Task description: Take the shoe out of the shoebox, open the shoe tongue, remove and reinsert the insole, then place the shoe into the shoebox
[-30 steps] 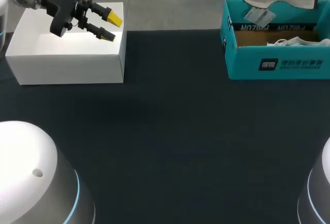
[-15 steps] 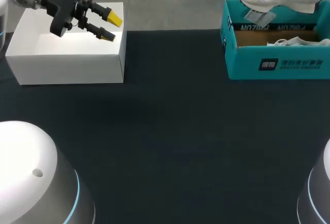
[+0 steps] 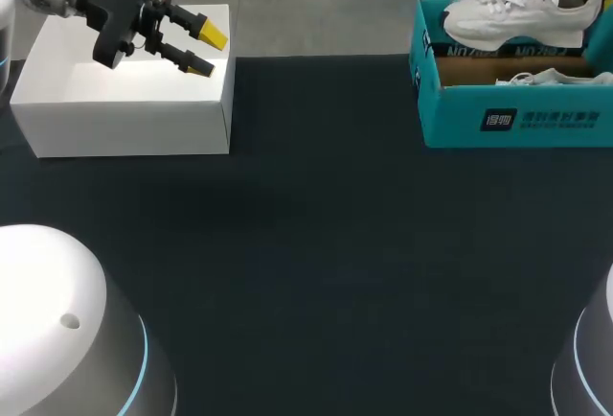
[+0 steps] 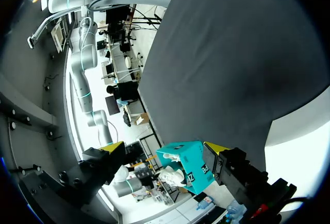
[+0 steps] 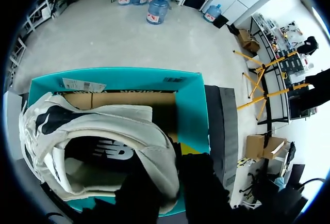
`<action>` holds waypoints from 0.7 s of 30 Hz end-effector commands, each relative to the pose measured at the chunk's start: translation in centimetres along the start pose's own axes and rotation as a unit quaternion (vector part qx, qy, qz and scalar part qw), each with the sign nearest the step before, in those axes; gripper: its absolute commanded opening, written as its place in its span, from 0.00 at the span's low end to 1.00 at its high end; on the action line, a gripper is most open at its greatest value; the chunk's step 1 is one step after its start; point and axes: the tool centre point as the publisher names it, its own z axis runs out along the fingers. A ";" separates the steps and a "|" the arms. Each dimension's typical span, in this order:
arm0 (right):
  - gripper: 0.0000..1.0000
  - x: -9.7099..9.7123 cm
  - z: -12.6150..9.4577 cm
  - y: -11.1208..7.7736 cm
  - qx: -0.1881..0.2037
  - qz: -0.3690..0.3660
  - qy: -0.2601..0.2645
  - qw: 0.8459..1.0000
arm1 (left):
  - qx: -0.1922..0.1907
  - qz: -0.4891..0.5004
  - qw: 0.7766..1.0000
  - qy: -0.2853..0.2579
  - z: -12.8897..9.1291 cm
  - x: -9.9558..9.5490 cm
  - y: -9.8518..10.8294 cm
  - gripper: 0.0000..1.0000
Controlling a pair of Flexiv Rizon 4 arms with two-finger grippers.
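Right wrist view: shoe (image 5: pixel 116 123) in right pincer (image 5: pixel 171 178).

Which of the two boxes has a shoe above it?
The teal shoebox: the right gripper holds the white shoe over it. The white box has only the open left gripper above it.

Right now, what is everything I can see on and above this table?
shoebox: one, teal, open, table's far right.
white shoe: one, white, held in the air over the shoebox.
second shoe: one, white, inside the shoebox, mostly hidden.
white box: one, white, table's far left.
table: one, black.
left gripper: one, black with yellow tips, open, above the white box.
right gripper: one, shut on the white shoe's heel.
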 end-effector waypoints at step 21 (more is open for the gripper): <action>0.00 1.2 6.8 1.4 0.045 0.028 -0.023 0.998 | 0.001 0.000 1.000 0.002 0.0 0.0 0.0 1.00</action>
